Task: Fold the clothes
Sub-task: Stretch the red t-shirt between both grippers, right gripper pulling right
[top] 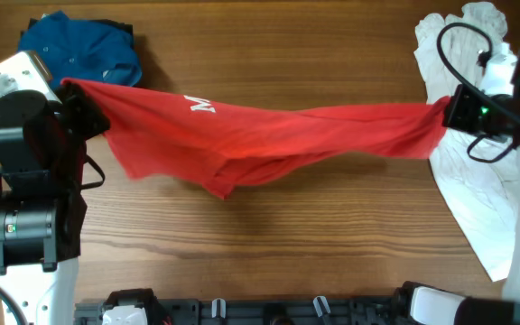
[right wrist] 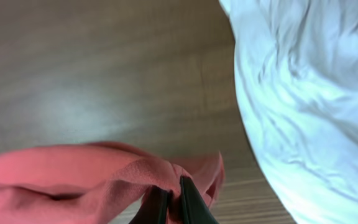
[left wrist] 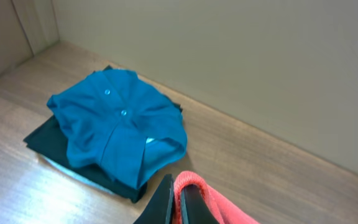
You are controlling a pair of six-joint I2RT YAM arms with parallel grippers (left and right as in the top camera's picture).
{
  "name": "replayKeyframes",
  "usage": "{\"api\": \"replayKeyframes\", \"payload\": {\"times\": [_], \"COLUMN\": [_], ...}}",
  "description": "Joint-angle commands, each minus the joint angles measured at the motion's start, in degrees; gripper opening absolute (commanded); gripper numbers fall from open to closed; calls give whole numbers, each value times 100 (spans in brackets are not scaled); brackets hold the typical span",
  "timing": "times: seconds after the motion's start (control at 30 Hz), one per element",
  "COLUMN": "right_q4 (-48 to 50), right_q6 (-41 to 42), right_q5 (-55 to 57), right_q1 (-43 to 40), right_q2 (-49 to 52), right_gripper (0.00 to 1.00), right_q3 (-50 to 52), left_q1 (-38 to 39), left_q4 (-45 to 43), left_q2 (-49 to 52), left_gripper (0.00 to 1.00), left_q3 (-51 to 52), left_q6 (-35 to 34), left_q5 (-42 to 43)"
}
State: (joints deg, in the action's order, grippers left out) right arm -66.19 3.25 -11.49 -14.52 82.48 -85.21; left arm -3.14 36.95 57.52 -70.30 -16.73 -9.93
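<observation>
Showing only one legible mark — a white block "M" [top: 203, 104] — and sitting tilted on the red T-shirt [top: 269, 135] near its upper edge, left of the middle.

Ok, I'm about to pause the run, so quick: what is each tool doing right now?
Left tool: closed, holding one end of the red shirt.
Right tool: closed, holding the shirt's other end.

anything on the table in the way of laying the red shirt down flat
Nothing visible in the middle: bare table lies under the red T-shirt. The blue shirt sits by its left end and the white garment by its right end.
</observation>
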Motion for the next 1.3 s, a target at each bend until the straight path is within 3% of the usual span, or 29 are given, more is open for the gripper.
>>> {"api": "replayKeyframes", "payload": {"times": [0.0, 0.37, 0.57, 0.63, 0.7, 0.8, 1.0, 1.1, 1.27], "right_q4": [37, 455, 505, 603, 817, 1115, 1606, 1781, 2020], "right_q6": [105, 251, 131, 68, -177, -485, -1141, -986, -437], "right_q5": [105, -293, -293, -304, -361, -378, -420, -229, 72], "right_q1": [-22, -11, 11, 35, 107, 179, 417, 549, 544], "right_q2": [597, 2234, 2656, 2684, 2680, 2680, 2699, 2813, 3213], "right_gripper": [4, 4, 6, 13, 32, 52, 60, 66, 66], "right_q3": [262, 498, 501, 501, 496, 496, 498, 498, 498], "left_q1": [-52, -52, -52, -52, -52, -52, -52, -52, -52], "left_q4": [92, 273, 367, 369, 363, 358, 358, 358, 361], "left_q2": [120, 688, 909, 942, 968, 968, 968, 968, 968], "left_gripper": [4, 4, 4, 4, 4, 4, 4, 4, 4], "left_q3": [-63, -63, -63, -63, -63, -63, -63, -63, -63], "left_q6": [-46, -46, -46, -44, -46, -44, -46, -44, -44], "left_q5": [-35, -33, 9, 9, 9, 9, 13, 52, 52]}}
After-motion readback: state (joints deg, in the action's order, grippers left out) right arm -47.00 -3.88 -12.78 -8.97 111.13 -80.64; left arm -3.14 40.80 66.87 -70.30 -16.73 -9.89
